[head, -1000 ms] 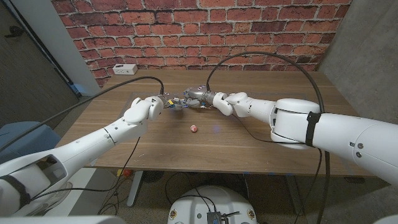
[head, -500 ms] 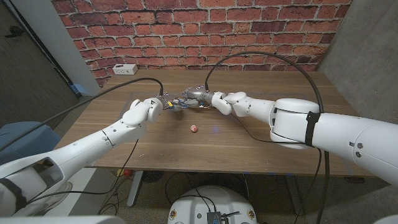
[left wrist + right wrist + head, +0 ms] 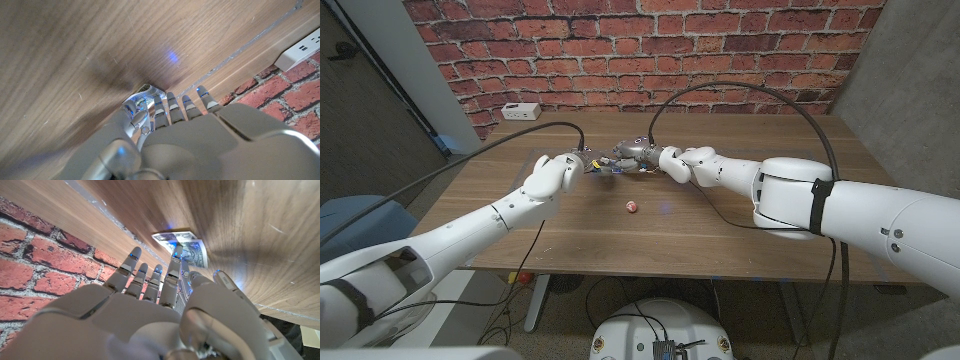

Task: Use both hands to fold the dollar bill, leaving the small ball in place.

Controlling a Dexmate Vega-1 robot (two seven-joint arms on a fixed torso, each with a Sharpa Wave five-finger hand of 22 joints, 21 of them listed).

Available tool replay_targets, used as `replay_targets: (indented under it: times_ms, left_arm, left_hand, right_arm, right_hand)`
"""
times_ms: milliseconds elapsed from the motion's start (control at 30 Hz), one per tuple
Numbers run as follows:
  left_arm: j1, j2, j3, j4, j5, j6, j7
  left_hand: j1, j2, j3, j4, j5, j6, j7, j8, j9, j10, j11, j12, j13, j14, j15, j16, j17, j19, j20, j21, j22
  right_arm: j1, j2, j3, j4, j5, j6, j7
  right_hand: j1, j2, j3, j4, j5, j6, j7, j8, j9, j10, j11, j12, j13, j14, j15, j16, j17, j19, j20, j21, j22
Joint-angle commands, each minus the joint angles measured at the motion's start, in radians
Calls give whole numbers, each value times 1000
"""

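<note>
Fingertips of the left hand [image 3: 582,166] and right hand [image 3: 632,158] are met over the dollar bill [image 3: 183,247], largely hidden; grips cannot be told. Small ball [image 3: 631,206] is seen nearer.

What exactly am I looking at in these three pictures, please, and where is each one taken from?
This is a two-armed robot standing at a wooden table in front of a brick wall. Each white arm ends in a hand with fingers.

The wide picture comes from a camera on the robot's head, looking down. The left hand and right hand meet near the middle of the table over a dollar bill. A small ball lies apart from them, nearer the robot, and a white power strip sits by the wall.

The other two pictures come from cameras on the wrists, looking along the palm of each hand, so they appear turned. In the right wrist view the fingers reach onto the bill; in the left wrist view the bill's corner peeks out past the fingers. Whether either hand truly grips it, I cannot tell.
</note>
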Motion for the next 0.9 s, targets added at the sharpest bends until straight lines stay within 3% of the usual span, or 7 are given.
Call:
replay_targets:
  times_ms: [33, 333, 400, 600, 667, 800, 900]
  left_arm:
    - [-55, -40, 30, 81, -8, -19, -41]
    - [-81, -50, 44, 112, -28, -33, -43]
    - [-77, -46, 40, 113, -41, -48, -20]
    - [-49, -18, 7, 84, -95, -103, 66]
    - [-42, -10, 1, 72, -99, -108, 83]
    - [-23, 6, -10, 50, -98, -124, 130]
    - [-9, 10, -31, 47, -138, -148, 153]
  left_hand:
    - [-18, 9, -5, 14, -3, -2, 6, 9, -1, -5, -18, 9, 1, -23, -3, 0, 4, -93, -2, -12, 6]
    - [-34, 26, 7, 24, 0, 96, 10, 33, -4, 88, -19, 42, -3, -2, -13, 16, -4, -90, -6, -18, 6]
    - [-40, 27, 13, 25, 0, 156, 20, 43, -4, 128, -20, 50, -4, 16, -14, 20, -7, -87, -7, -20, 6]
    - [-35, 42, 46, 15, 0, 305, 13, 58, -4, 267, -16, 75, -6, 104, -44, 36, -12, -47, -13, -16, 6]
    - [-34, 44, 49, 14, 0, 309, 12, 56, -4, 268, -14, 74, -6, 112, -45, 38, -12, -44, -13, -15, 6]
    - [-35, 45, 65, 15, 0, 265, 13, 22, -2, 192, -8, 35, -5, 112, -34, 24, -9, -44, -9, -19, 7]
    - [-37, 43, 66, 17, -1, 282, 16, 27, -1, 193, -10, 34, -4, 112, -32, 22, -8, -44, -8, -20, 7]
  right_arm:
    - [4, 13, -6, 5, 32, -47, 42]
    - [8, 21, -13, 6, 66, -92, 69]
    - [8, 9, -14, -19, 72, -110, 79]
    - [10, -8, -15, -53, 86, -126, 95]
    - [10, -11, -16, -60, 89, -130, 99]
    - [10, -15, -17, -71, 94, -136, 104]
    - [9, -15, -17, -71, 98, -135, 101]
  right_hand:
    - [10, 2, 5, -6, 7, 10, 0, -8, 2, 9, 0, 5, 3, 12, -66, 7, 3, 10, -5, 6, 1]
    - [10, 1, 8, -10, 7, 9, -2, -13, 2, 14, 1, 5, 3, 15, -65, 9, 2, 12, -5, 7, 1]
    - [10, 1, 8, -10, 7, 9, -2, -14, 2, 14, 1, 5, 3, 16, -65, 10, 2, 12, -5, 7, 1]
    - [10, 1, 10, -13, 7, 9, -3, -17, 2, 15, 0, 4, 2, 17, -65, 11, 2, 11, -4, 7, 1]
    - [11, 1, 11, -14, 7, 7, -1, -19, 2, 15, -1, 4, 2, 17, -66, 11, 2, 11, -4, 7, 1]
    - [15, 3, 16, -19, 7, 11, 4, -19, 2, 15, -3, 3, 2, 18, -68, 11, 1, 11, -4, 7, 1]
    - [17, 4, 18, -21, 8, 12, 6, -21, 2, 16, -3, 3, 2, 18, -68, 11, 0, 13, -5, 8, 1]
